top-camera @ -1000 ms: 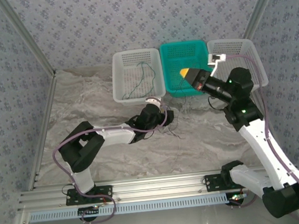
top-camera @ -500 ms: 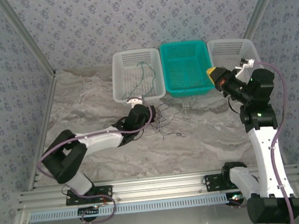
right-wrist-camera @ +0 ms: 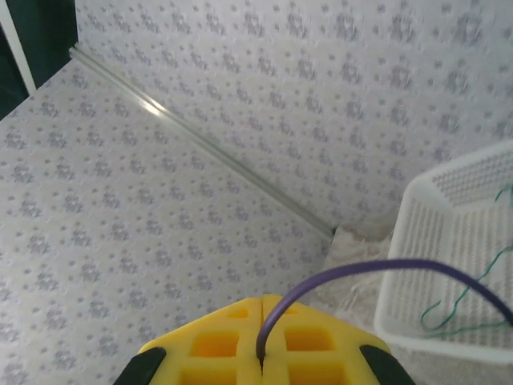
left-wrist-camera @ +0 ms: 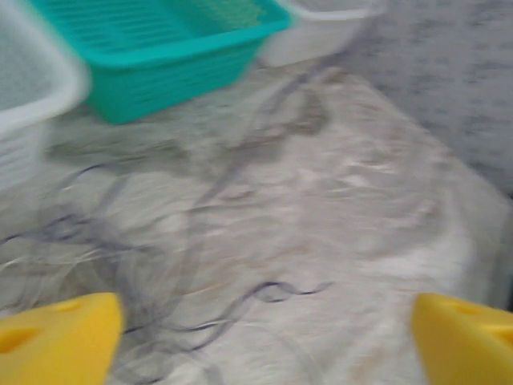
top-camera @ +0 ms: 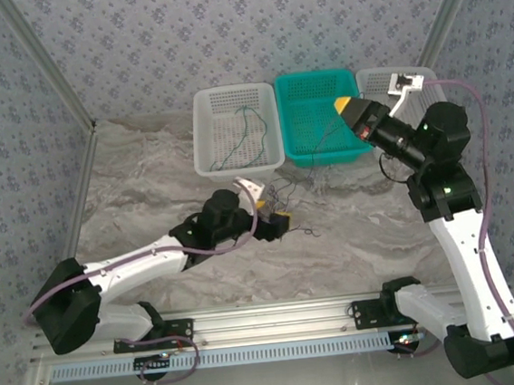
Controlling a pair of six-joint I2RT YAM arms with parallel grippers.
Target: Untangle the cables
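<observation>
A tangle of thin dark and whitish cables [top-camera: 290, 190] lies on the marbled table in front of the baskets, and a loose curl [top-camera: 311, 233] sits just nearer. My left gripper [top-camera: 270, 207] stands open beside the tangle. In its wrist view, the blurred cables [left-wrist-camera: 272, 293] lie between the wide-apart yellow fingertips [left-wrist-camera: 56, 337]. My right gripper [top-camera: 345, 107] hangs over the teal basket [top-camera: 294, 89], shut on a bluish-purple cable [right-wrist-camera: 361, 273] that arcs away from its tip [right-wrist-camera: 262, 309]. A green cable [top-camera: 247, 134] lies in the left white basket [top-camera: 204, 134].
Three baskets stand in a row at the back: white, teal, and another white basket [top-camera: 414, 75] behind the right arm. Patterned walls enclose the table on three sides. The teal basket [left-wrist-camera: 152, 40] is close ahead of the left gripper.
The left gripper has come away from the white basket's front towards the table middle and opened wide. The right gripper swung back left from the right basket to above the teal one, staying shut.
</observation>
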